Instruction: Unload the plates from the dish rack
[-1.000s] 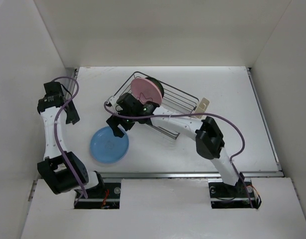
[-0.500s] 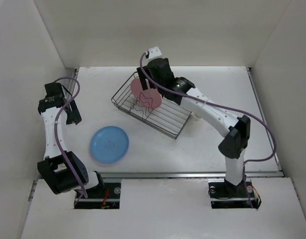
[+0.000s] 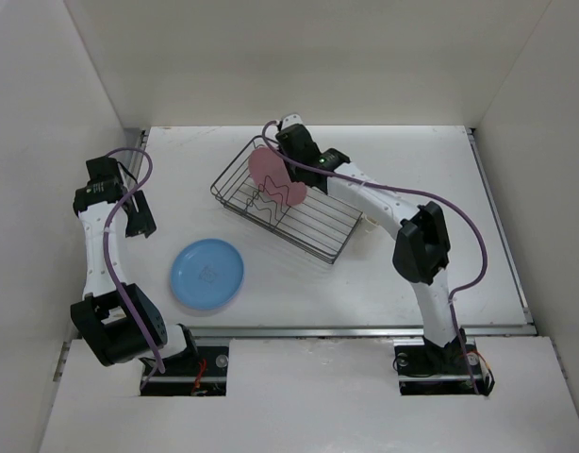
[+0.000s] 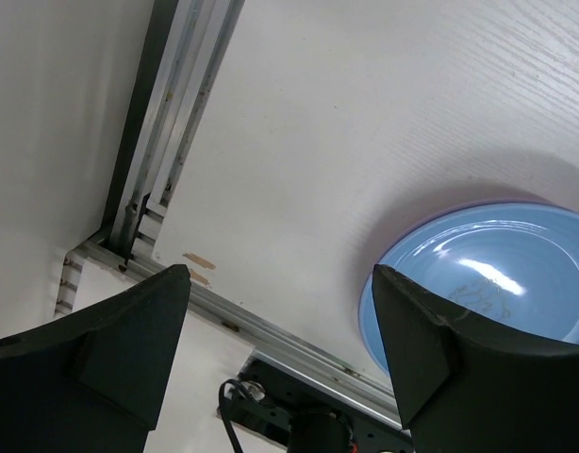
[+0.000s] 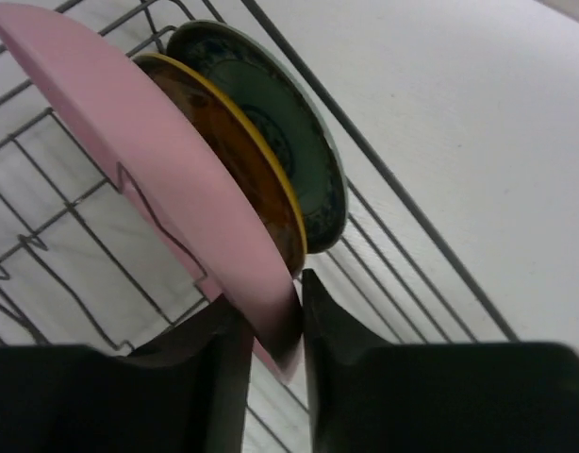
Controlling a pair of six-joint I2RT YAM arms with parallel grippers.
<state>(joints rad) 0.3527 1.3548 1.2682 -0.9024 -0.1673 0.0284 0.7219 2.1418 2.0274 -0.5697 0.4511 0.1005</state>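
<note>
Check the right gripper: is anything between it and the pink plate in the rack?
Nothing visible. The right gripper has a finger on each side of the pink plate at its rim. The mustard plate stands close behind, outside the fingers.

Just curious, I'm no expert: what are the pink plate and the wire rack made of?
Pink plate: smooth, even-coloured, low sheen, probably plastic or melamine; matte ceramic is possible. Dish rack: thin dark wire, likely coated metal.

My top camera looks down from high behind, covering the whole table (image 3: pixel 412 274). Left wrist faces the blue plate (image 4: pixel 497 274) from some height — right wrist sits tight against the pink plate (image 5: pixel 129 132); top view shares both.
</note>
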